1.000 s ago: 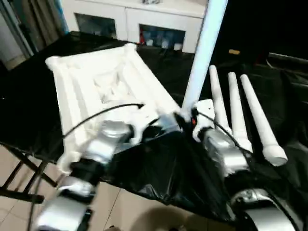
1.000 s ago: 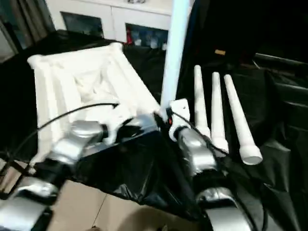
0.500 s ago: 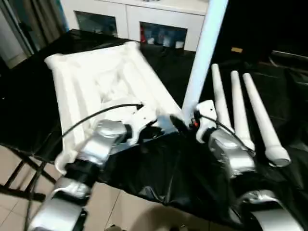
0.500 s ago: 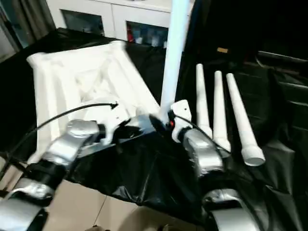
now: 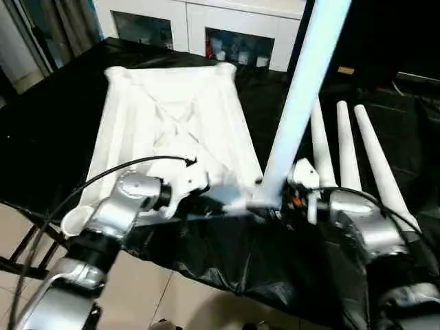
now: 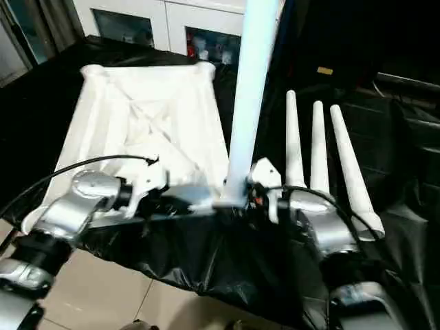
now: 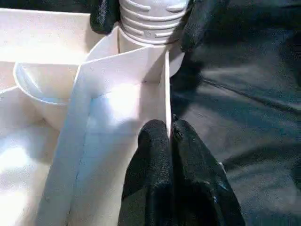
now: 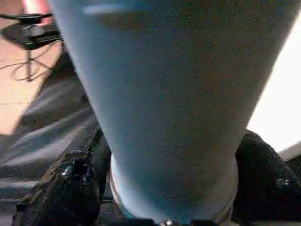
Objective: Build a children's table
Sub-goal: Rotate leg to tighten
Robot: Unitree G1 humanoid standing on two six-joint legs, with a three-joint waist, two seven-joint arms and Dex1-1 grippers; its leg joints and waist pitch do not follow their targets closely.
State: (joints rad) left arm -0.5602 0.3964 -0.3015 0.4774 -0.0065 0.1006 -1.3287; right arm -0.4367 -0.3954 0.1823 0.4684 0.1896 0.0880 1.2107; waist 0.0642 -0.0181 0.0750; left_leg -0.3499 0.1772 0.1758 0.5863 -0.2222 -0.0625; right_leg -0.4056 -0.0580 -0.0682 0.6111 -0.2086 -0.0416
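While the white table top [image 5: 172,130] lies underside-up on the black-covered bench [image 5: 41,137], ribs showing, one leg [image 6: 249,89] stands upright in the near corner socket, its ridged collar [image 7: 150,21] sitting right at the socket's mouth. That corner is basically sandwiched between the two sets of jaws.

Left gripper [image 7: 168,136] has its jaws pinched tight on the thin edge wall of the top, just beside the socket, so the wall runs straight between the two black fingers [image 7: 150,155]. The standing leg is directly ahead of those jaws, with the other gripper's black fingertips either side of the collar.

Right gripper [image 8: 169,179] has its jaws spread fairly wide around the base of the standing leg, one black finger [image 8: 70,183] on each side of the tube. They are still closing onto it, and the leg fills the gap between them.

Three spare legs [image 6: 317,158] lie side by side on the bench past the right gripper, narrow ends pointing away, well apart from the left jaws. Beyond the bench there's a white cabinet [image 5: 199,20] with glass doors.
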